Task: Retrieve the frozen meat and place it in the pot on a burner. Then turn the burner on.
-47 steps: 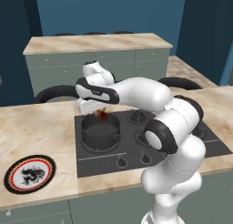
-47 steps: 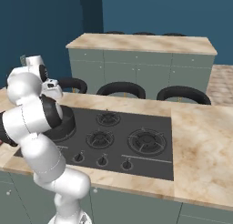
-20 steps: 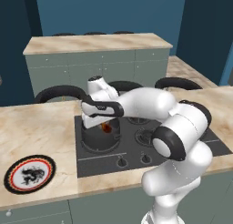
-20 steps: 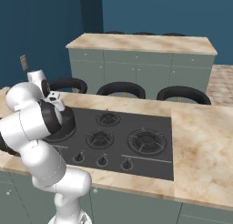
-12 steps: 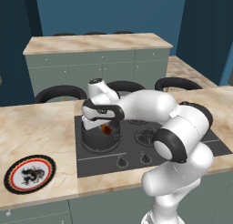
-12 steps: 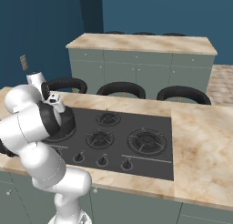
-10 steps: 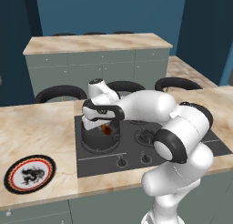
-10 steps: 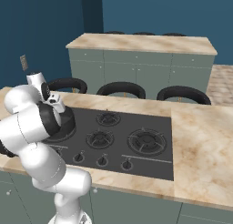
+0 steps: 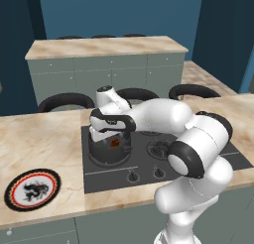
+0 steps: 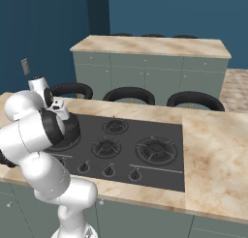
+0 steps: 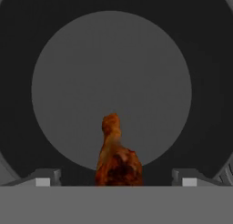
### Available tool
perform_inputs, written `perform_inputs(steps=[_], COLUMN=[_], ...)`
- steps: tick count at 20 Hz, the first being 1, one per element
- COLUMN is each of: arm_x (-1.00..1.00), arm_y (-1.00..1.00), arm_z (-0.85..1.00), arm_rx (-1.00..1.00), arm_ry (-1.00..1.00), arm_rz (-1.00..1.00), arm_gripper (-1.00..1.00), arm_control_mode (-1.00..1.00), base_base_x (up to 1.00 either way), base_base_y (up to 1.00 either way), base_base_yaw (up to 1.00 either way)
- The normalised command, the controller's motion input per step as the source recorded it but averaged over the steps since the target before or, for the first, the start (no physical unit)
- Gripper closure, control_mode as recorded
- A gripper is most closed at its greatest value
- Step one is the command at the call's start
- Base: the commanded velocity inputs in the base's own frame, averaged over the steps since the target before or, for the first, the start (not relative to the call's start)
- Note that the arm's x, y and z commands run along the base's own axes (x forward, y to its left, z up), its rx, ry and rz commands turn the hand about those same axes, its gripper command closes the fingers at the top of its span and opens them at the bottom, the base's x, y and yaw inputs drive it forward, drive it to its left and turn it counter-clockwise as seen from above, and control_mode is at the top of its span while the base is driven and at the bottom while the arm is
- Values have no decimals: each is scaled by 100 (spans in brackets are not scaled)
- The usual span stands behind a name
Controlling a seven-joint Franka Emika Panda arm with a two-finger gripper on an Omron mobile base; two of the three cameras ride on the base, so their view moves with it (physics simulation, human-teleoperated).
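While your pincer [image 11: 116, 180] hangs over the pot [image 9: 106, 151] on the cooktop's [image 9: 198, 156] front-left burner, its tips stand wide apart, released. You'll find the frozen meat [image 11: 116, 157] between them, seemingly inside the pot, though contact with either tip is unclear.

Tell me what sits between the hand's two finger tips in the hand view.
The frozen meat sits between the finger tips of the open hand, clear of both, with the pot floor behind it.
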Motion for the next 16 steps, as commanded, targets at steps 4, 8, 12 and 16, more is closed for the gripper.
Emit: perform_inputs(steps=[4, 8, 12, 16], arm_x=[-4, -26, -57, -87], arm_y=[-13, -36, -29, -28], arm_z=[7, 35, 46, 45], arm_rx=[5, 16, 13, 10], arm_ry=[0, 0, -3, -8], arm_rz=[0, 0, -1, -1], arm_gripper=[-100, -100, -100, -100], arm_control_mode=[-100, -100, -100, -100], base_base_x=[0, 0, 0, 0], base_base_y=[0, 0, 0, 0], base_base_yaw=[0, 0, 0, 0])
